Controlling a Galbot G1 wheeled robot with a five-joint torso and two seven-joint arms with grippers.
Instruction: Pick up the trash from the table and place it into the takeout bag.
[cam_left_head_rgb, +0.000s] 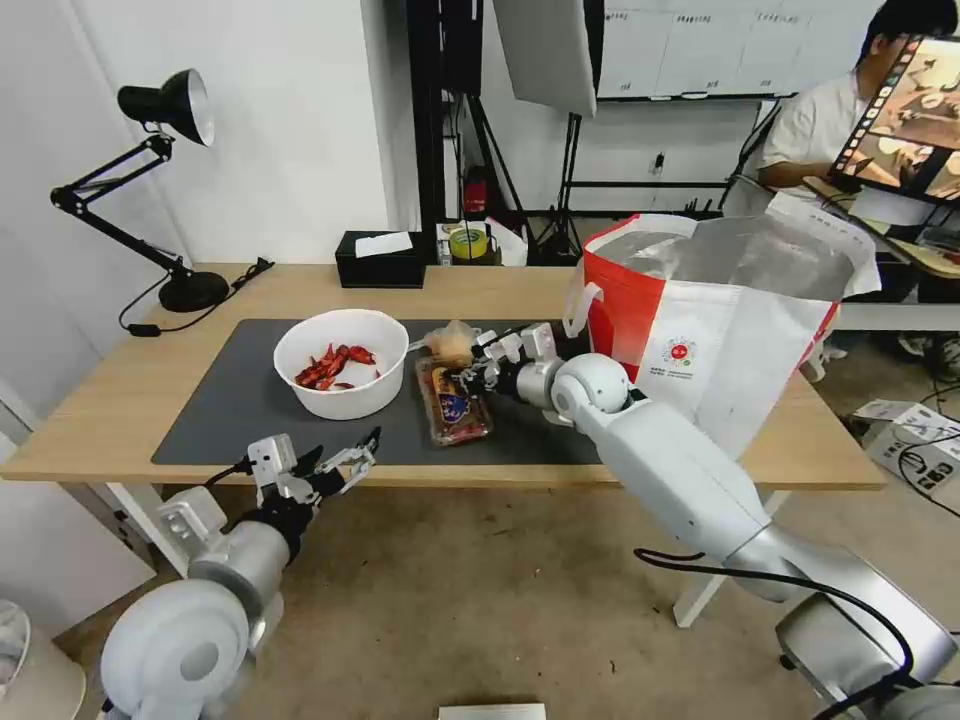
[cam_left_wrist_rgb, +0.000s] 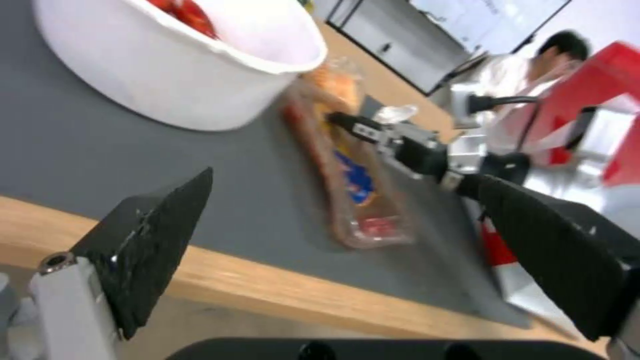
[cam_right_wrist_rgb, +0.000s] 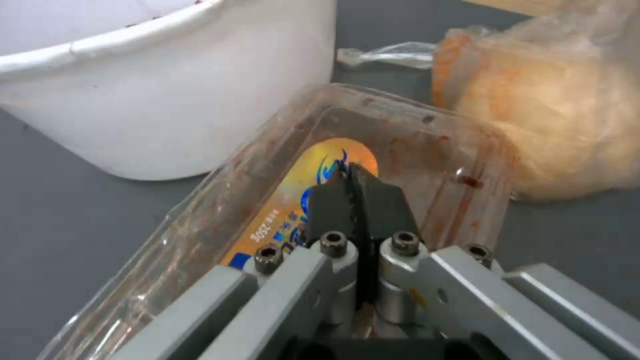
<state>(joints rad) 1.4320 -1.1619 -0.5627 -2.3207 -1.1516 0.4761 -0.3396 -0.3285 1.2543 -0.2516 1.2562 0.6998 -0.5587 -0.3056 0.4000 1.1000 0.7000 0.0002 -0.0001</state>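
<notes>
Right gripper (cam_right_wrist_rgb: 353, 185) pinched shut on the tray (cam_right_wrist_rgb: 280, 220) lid near mid-surface; thin, slick, flexible plastic. Left gripper (cam_left_head_rgb: 345, 465) open, off near edge.

The right arm reaches forward and to the left with the right gripper (cam_left_head_rgb: 466, 378) low and its black fingers (cam_right_wrist_rgb: 353, 202) pressed together, while the left gripper (cam_left_head_rgb: 345, 468) hangs higher, its fingers (cam_left_wrist_rgb: 150, 240) spread wide apart.
</notes>
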